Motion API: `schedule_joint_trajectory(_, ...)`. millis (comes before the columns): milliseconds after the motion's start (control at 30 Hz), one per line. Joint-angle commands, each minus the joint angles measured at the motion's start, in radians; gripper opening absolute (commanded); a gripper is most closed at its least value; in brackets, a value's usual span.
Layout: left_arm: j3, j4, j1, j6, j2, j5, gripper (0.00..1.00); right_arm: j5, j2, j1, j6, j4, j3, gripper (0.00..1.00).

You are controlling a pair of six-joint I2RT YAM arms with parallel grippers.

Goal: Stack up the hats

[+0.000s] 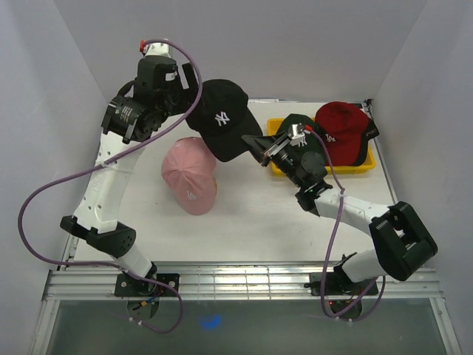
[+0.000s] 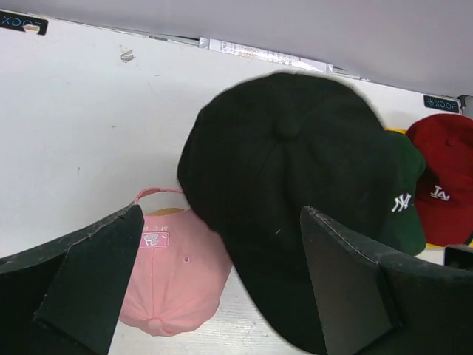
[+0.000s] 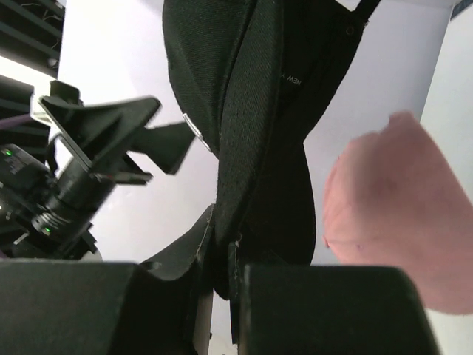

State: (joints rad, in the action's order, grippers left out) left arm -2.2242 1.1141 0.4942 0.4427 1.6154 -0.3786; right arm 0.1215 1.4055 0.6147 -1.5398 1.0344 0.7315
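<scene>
Inside a robotics lab test cell: my left arm (image 1: 107, 185) and right arm (image 1: 355, 211) stand bolted to an aluminium rail (image 1: 244, 285) at the near edge of a white tabletop (image 1: 259, 222), boxed in by plain white panels (image 1: 295, 44), purple cables (image 1: 20, 216) looping from my bases, baseball caps (image 1: 190, 176) about.

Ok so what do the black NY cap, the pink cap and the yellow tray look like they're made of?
Black NY cap: matte woven cloth, probably cotton twill; weave and seams show in the right wrist view. Pink cap: soft matte fabric with stitched eyelets. Yellow tray: smooth, evenly coloured, likely plastic.
</scene>
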Motion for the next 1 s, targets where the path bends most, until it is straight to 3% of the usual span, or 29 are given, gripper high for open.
schedule_joint_trajectory(0, -0.021, -0.01, 0.0, 0.002, -0.017, -0.055, 0.98, -0.17, -0.025, 0.091, 0.01, 0.15, -0.059, 0.08)
schedule_joint_trajectory(233, 0.026, -0.002, 0.0, -0.022, -0.055, -0.115, 0.98, -0.315, 0.023, 0.284, 0.041, 0.361, -0.121, 0.08)
schedule_joint_trajectory(500, 0.146, -0.008, 0.0, -0.021, -0.123, -0.118, 0.98, -0.391, 0.055, 0.391, 0.093, 0.412, -0.129, 0.08)
schedule_joint_trajectory(633, 0.208, -0.007, 0.0, -0.019, -0.141, -0.111, 0.98, -0.465, 0.073, 0.457, 0.125, 0.522, -0.17, 0.08)
schedule_joint_trajectory(967, 0.319, 0.012, 0.0, -0.027, -0.173, -0.103, 0.98, -0.612, 0.285, 0.582, 0.168, 0.846, -0.181, 0.08)
